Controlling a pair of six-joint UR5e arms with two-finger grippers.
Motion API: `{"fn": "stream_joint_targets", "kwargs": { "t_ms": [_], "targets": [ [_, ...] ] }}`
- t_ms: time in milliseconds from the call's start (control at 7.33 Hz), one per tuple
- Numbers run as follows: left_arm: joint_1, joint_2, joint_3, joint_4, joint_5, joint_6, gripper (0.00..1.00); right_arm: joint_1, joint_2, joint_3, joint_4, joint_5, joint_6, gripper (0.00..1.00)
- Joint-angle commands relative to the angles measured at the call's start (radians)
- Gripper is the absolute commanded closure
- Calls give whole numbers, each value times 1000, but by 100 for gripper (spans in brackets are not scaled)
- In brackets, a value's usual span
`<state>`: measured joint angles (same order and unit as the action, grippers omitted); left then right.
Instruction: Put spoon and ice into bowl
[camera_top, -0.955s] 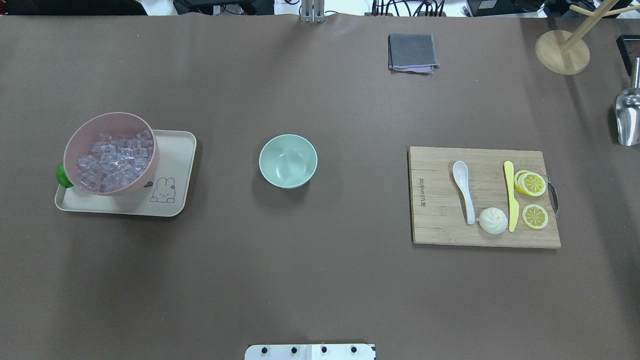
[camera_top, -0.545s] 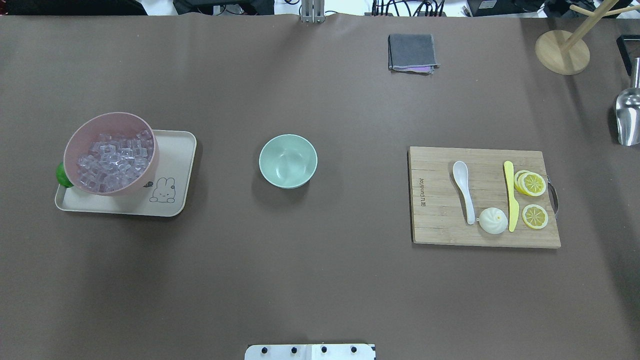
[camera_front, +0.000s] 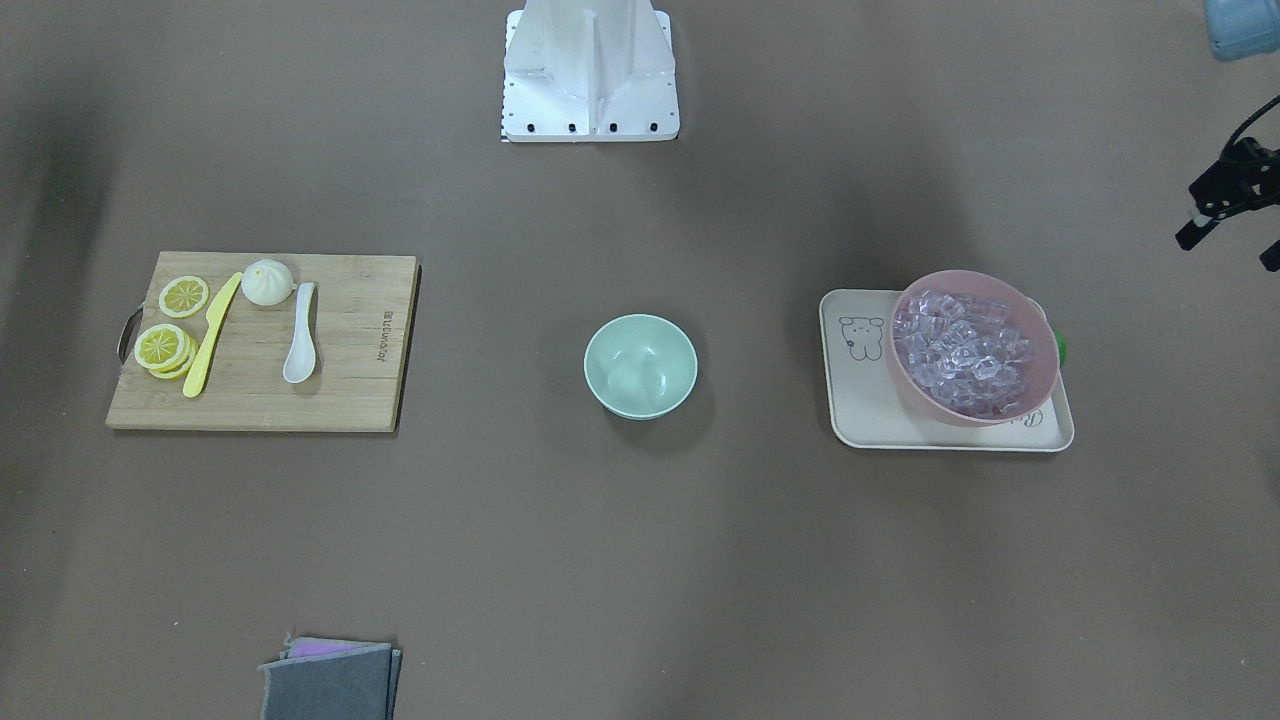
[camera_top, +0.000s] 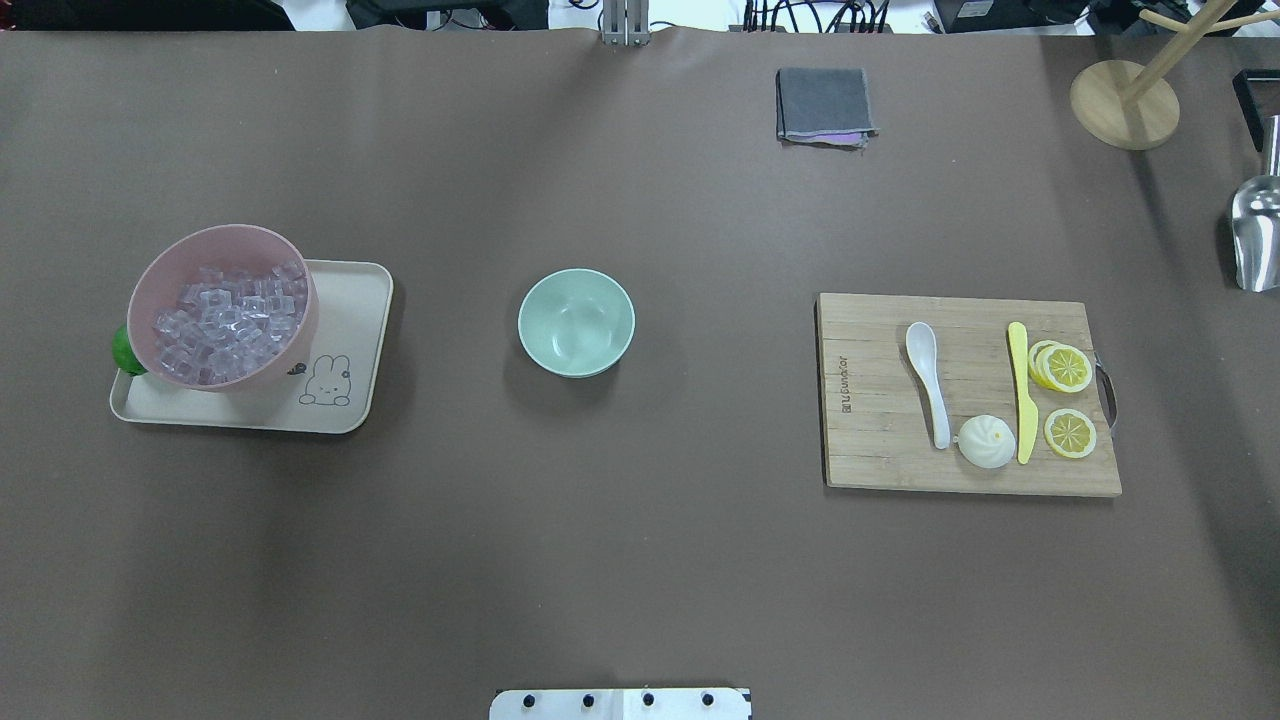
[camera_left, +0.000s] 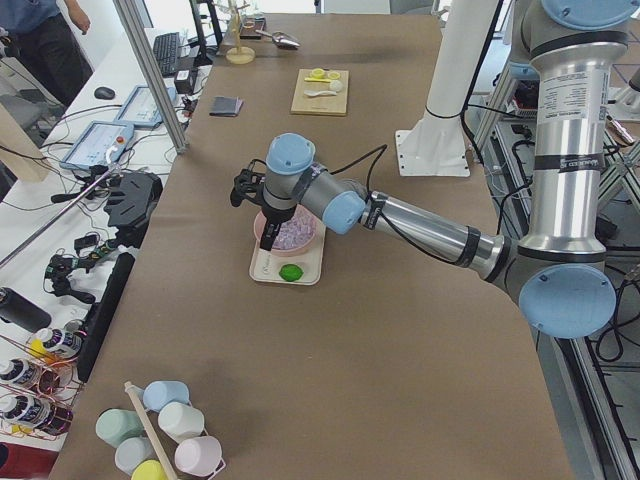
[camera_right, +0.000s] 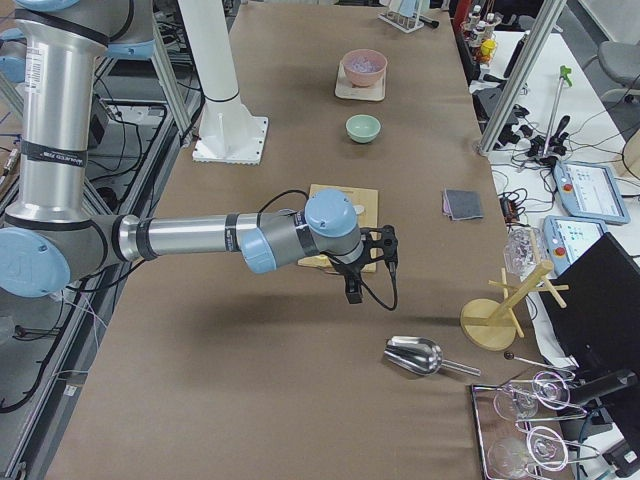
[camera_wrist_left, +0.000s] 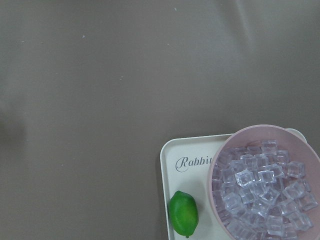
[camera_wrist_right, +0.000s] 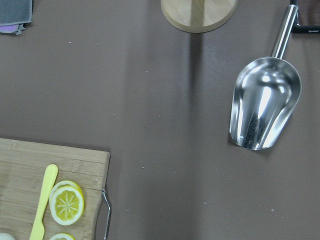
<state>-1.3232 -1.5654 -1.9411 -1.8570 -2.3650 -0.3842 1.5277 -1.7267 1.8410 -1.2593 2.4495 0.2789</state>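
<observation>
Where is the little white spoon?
In the overhead view, the spoon lies on the wooden board on the right, just left of the bun and yellow knife.

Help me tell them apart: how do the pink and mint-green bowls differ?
The pink bowl is larger than the mint-green bowl. The pink bowl holds ice; the mint-green bowl is empty. The pink bowl sits on a tray, the mint-green bowl on the table. Both are round, upright.

Even bright light; soft shadow beside bowl (camera_top: 576, 322); glare on scoop (camera_wrist_right: 265, 107).
</observation>
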Motion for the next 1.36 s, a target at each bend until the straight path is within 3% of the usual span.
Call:
{"fn": "stream_joint_targets", "kwargs": {
  "t_ms": [0, 136, 955, 1227],
  "targets": [
    [126, -48, -2, -1, 127, 10, 11, -79, 33, 27, 0, -6, 83, 0],
    [189, -59, 5, 1, 194, 11, 11, -98, 53, 29, 0, -1, 109, 0],
    [375, -71, 79, -1, 351, 13, 24, -233, 79, 63, 1, -6, 187, 0],
    [403, -83, 88, -1, 351, 8, 31, -262, 93, 70, 1, -7, 233, 0]
  ]
}}
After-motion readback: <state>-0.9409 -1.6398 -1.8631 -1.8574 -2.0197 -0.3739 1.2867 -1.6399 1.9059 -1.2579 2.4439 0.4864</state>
